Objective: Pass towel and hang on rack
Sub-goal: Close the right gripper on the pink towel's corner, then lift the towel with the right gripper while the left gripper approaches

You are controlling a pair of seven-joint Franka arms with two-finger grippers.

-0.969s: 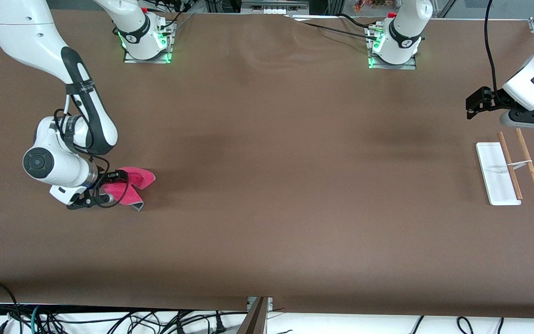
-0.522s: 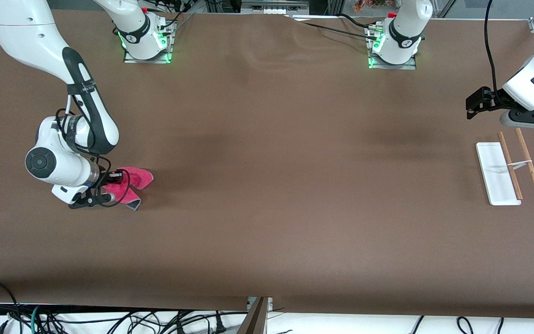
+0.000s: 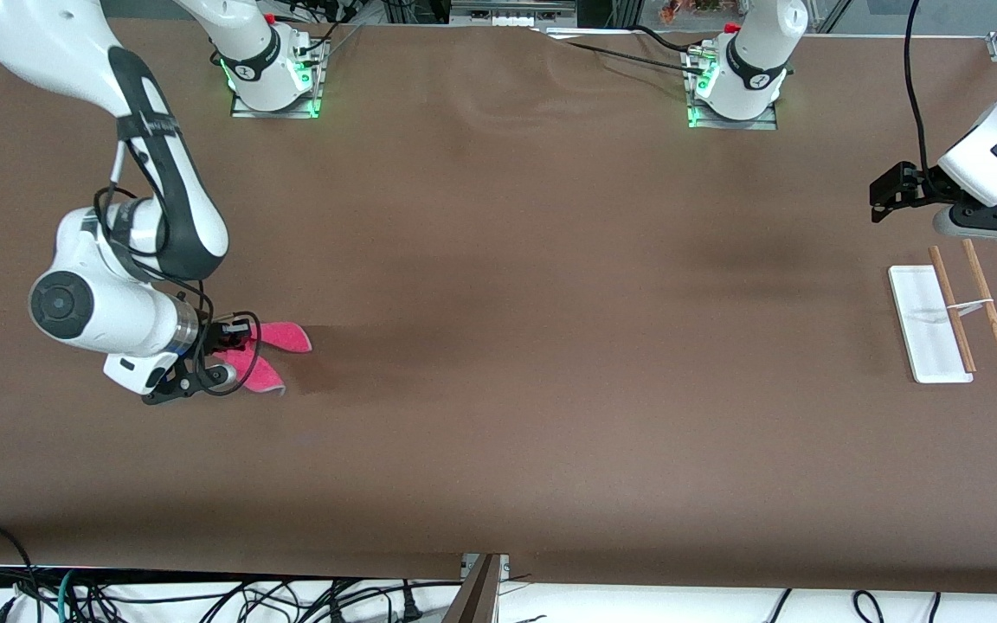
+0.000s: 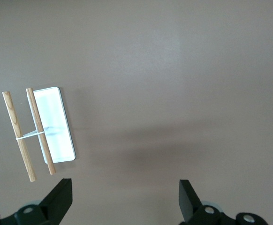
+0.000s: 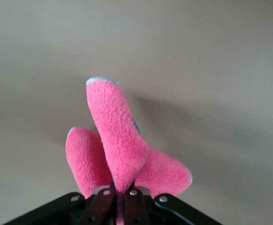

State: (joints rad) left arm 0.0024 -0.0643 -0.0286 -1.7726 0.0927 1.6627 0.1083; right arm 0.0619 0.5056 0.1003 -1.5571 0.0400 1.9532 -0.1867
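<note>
My right gripper [image 3: 234, 353] is shut on the pink-red towel [image 3: 269, 353] and holds it well above the table at the right arm's end. In the right wrist view the towel [image 5: 122, 150] bunches up out of the pinched fingers [image 5: 103, 194], its folds hanging free. The rack [image 3: 953, 316] lies at the left arm's end: a white base, two brown rods and a thin white crosspiece. My left gripper [image 3: 888, 192] is open and empty, in the air beside the rack's end toward the robot bases. The left wrist view shows the rack [image 4: 40, 131] beside its open fingers [image 4: 59, 199].
The brown table [image 3: 533, 346] stretches between the towel and the rack. The two arm bases [image 3: 273, 78] stand on green-lit plates along the edge farthest from the camera. Cables hang off the table's near edge.
My right gripper has lifted the towel off the table and carried it a little toward the left arm's end. The left arm has not moved.
</note>
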